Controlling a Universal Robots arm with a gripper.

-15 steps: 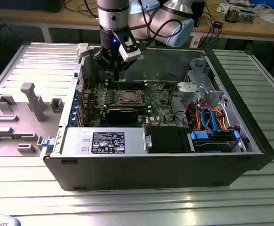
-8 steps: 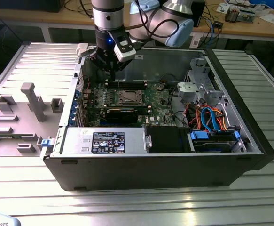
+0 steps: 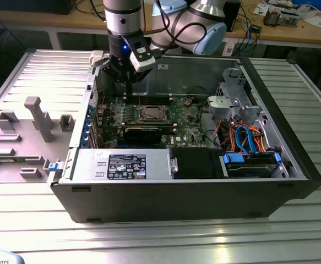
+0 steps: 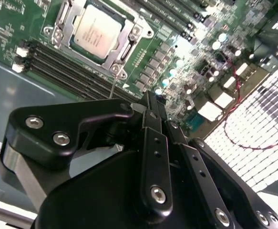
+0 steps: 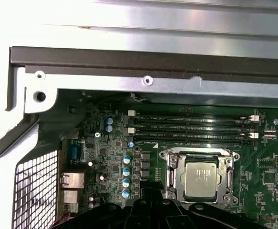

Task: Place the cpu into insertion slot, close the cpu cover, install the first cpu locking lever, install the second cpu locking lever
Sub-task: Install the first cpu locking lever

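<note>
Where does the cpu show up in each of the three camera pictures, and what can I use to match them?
Exterior view: the cpu sits mid-board inside the open case, just below the gripper.
Second wrist view: cpu seated in its metal frame, beyond the gripper's fingers.
First wrist view: cpu seated in the frame, beside the gripper's dark body.
Shared landmark: the long memory slots next to it.

A dark sticker (image 3: 127, 166) covered in white print lies on the power supply housing (image 3: 88, 165) — its lines are too small to make out. A small white label (image 3: 101, 156) just beside it is equally unreadable. In the first wrist view the cpu (image 5: 199, 179) bears faint engraved lines on its metal top — none legible. Motherboard (image 5: 267, 167) lettering is too fine to read.
</note>
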